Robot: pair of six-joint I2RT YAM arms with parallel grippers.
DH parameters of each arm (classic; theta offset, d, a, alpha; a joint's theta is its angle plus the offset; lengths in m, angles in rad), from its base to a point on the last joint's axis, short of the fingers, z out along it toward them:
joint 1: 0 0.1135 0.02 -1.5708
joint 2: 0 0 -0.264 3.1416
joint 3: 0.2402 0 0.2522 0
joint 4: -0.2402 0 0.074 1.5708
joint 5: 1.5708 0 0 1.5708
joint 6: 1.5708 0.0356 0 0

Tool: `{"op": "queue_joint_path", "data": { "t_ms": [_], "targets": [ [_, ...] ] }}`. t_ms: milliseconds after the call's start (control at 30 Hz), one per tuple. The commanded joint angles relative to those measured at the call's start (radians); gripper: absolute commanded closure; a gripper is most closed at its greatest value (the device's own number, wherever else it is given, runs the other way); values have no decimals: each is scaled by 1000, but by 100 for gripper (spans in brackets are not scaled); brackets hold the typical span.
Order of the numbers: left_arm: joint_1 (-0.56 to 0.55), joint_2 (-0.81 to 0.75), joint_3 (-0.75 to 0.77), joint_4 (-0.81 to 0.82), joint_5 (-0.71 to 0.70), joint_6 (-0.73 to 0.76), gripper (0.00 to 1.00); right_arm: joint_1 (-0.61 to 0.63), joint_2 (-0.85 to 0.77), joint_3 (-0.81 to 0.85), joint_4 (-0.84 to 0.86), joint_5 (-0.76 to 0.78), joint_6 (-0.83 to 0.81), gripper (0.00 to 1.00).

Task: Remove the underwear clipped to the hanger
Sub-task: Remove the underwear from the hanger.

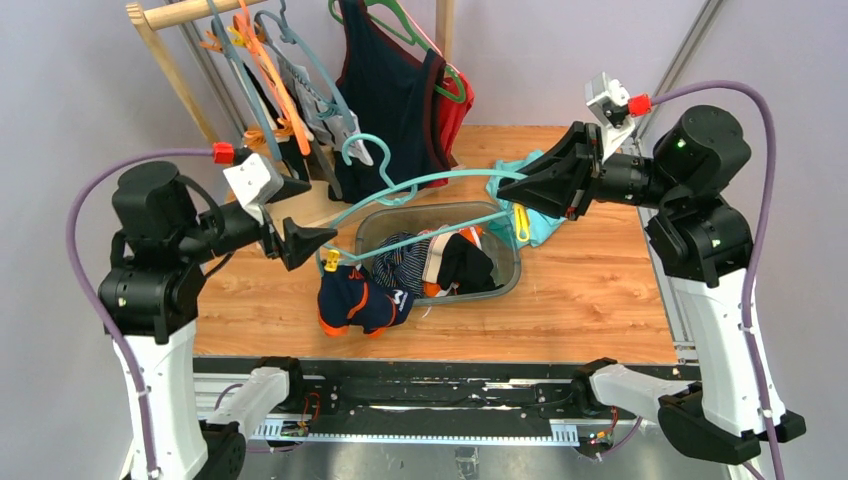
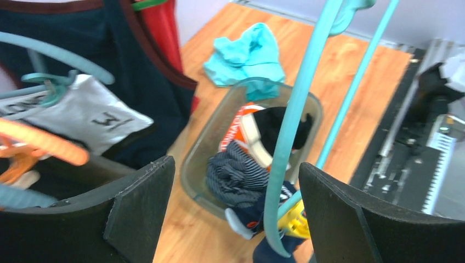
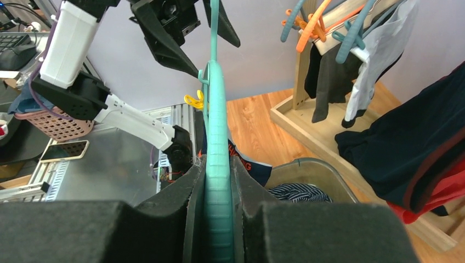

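So, big stuff first: wood-grain worktop (image 1: pixel 600 300) with a pale wooden clothes rack (image 1: pixel 170 70) at the far left, loaded with orange and blue hangers. Hanging at the back is a large navy tank top with red trim (image 1: pixel 390 100), nothing to do with the job.

Mid-worktop sits a clear plastic tub (image 1: pixel 512 262). Held across and above it is the teal plastic hanger (image 1: pixel 450 177), roughly level, hook pointing toward the rack. The right pincer (image 1: pixel 505 188) is clamped on the hanger's right end; the right wrist view shows both pads squeezed tight against the teal bar. The left pincer (image 1: pixel 305 212) hangs by the hanger's left end with its fingers (image 2: pixel 137 208) spread wide. In the left wrist view the teal arm runs through the gap between them, and I can't see either pad touching it.

A crumpled teal cloth (image 1: pixel 545 228) lies just behind the tub's right end.

The underwear to remove is a navy brief with orange trim (image 1: pixel 360 300), dangling outside the tub's near-left corner. I can't tell if it touches the wood. Inside the tub lie 2 more: a dark striped brief (image 1: pixel 405 262) and a black brief with a white and orange waistband (image 1: pixel 465 265).

Smallest: the yellow clip (image 1: pixel 331 262) at the hanger's left end, pinching the navy brief
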Motion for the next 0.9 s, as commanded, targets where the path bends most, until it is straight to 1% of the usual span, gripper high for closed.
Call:
{"op": "queue_joint_path", "data": {
  "t_ms": [0,233,400,467,533,567,600,633,667,700,800,867],
  "targets": [
    [-5,21,-1,1,210,-80,15,-14,-25,-45,121,-75,39,99],
    [-17,30,-84,0,224,-63,32,-14,-25,-95,183,-91,69,100],
    [-41,14,-147,-2,255,-37,41,-14,-22,-118,198,-77,66,99],
    [-53,17,-160,-4,254,-28,48,-14,-23,-138,207,-72,65,99],
    [-56,27,-157,-4,246,-29,62,-14,-24,-157,211,-62,60,99],
    [-57,33,-151,-4,236,-29,71,-14,-27,-168,210,-57,49,99],
    [-57,40,-143,-3,219,-28,87,-14,-29,-182,208,-52,38,99],
    [-58,46,-132,-3,195,-28,97,-14,-32,-197,204,-45,26,99],
    [-59,49,-124,-2,164,-26,99,-14,-36,-212,190,-35,7,99],
    [-63,51,-118,0,136,-21,100,-14,-38,-217,153,-22,-33,97],
    [-93,42,-115,1,50,16,100,-14,-37,-204,10,18,-170,76],
    [-136,35,-118,1,0,41,100,-13,-34,-193,-61,41,-240,63]
  ]
}}
